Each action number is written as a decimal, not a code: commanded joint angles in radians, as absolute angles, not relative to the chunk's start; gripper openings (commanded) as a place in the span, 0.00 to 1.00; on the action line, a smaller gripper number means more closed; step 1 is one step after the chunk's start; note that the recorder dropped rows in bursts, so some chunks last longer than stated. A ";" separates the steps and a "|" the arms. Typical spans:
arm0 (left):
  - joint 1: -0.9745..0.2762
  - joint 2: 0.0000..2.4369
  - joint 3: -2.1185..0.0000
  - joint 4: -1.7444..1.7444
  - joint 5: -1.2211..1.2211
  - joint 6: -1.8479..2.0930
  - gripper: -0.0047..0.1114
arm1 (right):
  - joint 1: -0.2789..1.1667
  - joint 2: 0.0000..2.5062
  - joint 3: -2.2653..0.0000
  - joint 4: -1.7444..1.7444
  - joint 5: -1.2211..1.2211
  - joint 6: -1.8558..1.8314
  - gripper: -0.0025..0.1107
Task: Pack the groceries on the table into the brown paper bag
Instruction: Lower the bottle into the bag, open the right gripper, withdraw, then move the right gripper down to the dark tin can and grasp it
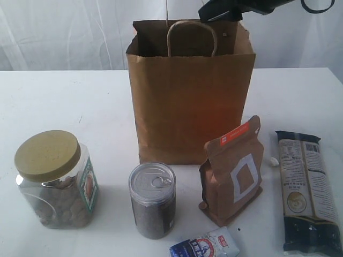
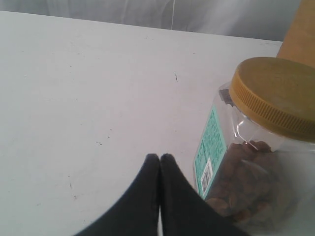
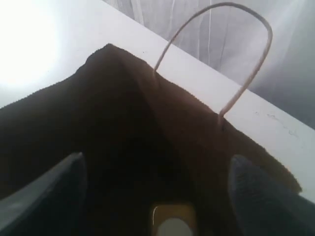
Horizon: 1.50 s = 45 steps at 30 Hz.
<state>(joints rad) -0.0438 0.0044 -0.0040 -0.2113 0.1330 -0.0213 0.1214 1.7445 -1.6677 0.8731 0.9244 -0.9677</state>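
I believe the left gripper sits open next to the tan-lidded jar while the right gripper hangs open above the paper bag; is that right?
Not quite: the left wrist view shows the left gripper shut, fingers pressed together, next to the clear jar with tan lid. The right gripper does hang open above the brown paper bag.

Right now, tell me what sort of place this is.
Probably a robotics test bench, not a shop: a white table backed by pale curtains, a robot arm hanging over the brown paper bag, and groceries such as the clear jar and can lined up in front.
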 commanded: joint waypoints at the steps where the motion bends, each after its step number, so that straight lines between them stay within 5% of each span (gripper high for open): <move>1: -0.046 0.000 0.000 -0.215 0.132 -0.023 0.04 | 0.120 1.736 -1.675 0.885 0.919 -0.917 0.67; 20: -0.046 0.000 0.000 -0.215 0.132 -0.023 0.04 | 0.120 1.548 -1.688 0.899 0.928 -0.832 0.67; 29: -0.046 0.000 0.000 -0.215 0.132 -0.023 0.04 | 0.120 1.433 -1.686 0.665 1.221 -0.867 0.67; 36: -0.046 0.000 0.000 -0.215 0.132 -0.023 0.04 | 0.125 1.429 -1.685 0.663 1.221 -0.813 0.67; 45: -0.046 0.000 0.000 -0.215 0.132 -0.023 0.04 | 0.305 1.429 -1.685 0.649 1.221 -0.807 0.65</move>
<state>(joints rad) -0.0438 0.0044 -0.0040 -0.2113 0.1330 -0.0213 0.2399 1.4370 -1.6833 0.6475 1.2183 -0.8117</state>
